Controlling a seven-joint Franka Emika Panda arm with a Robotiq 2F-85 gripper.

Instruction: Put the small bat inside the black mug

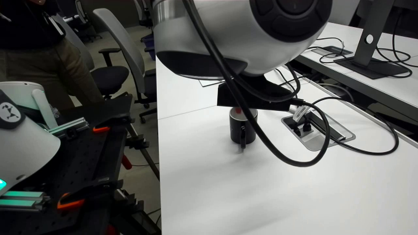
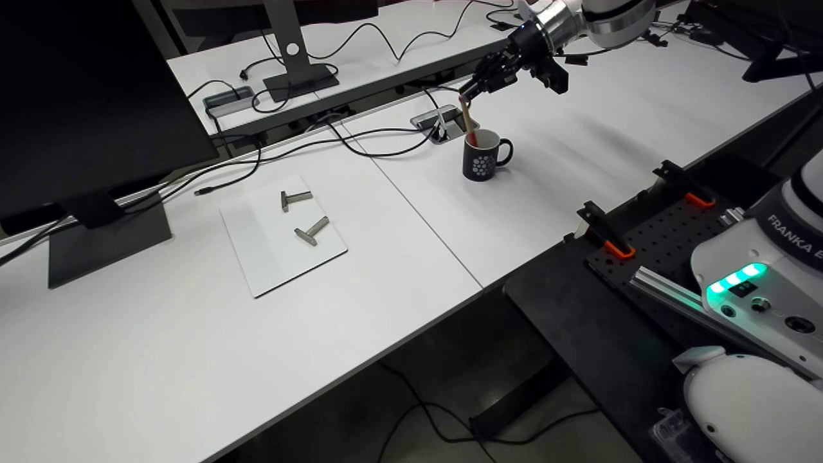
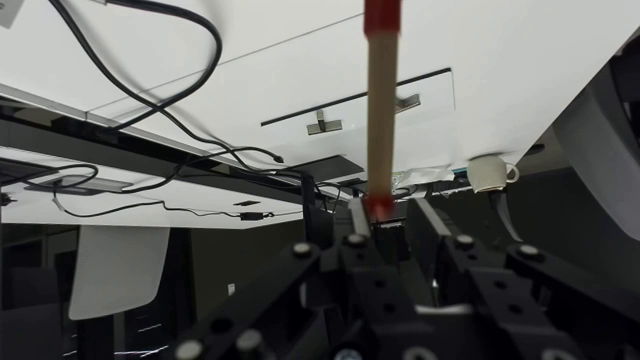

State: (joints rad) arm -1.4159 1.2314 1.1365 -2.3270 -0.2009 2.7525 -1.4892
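Observation:
The black mug (image 2: pixel 481 168) stands upright on the white table, its handle toward the right in an exterior view; it also shows in an exterior view (image 1: pixel 235 130) below the arm. The small bat (image 2: pixel 469 118) leans upright with its lower red end inside the mug and its tan shaft above the rim. In the wrist view the bat (image 3: pixel 382 110) runs down to a red tip between the fingers. My gripper (image 3: pixel 392 212) is parted, with a gap between the bat and the right finger. The tip lies close to the left finger; touch is unclear. The mug is out of the wrist view.
A grey cable box (image 2: pixel 425 119) with black cables lies just behind the mug. A white board (image 2: pixel 270 257) with two T-shaped metal pieces (image 2: pixel 313 230) lies further along the table. A monitor stand (image 2: pixel 109 238) stands beyond it. A pale mug (image 3: pixel 486 172) shows in the wrist view.

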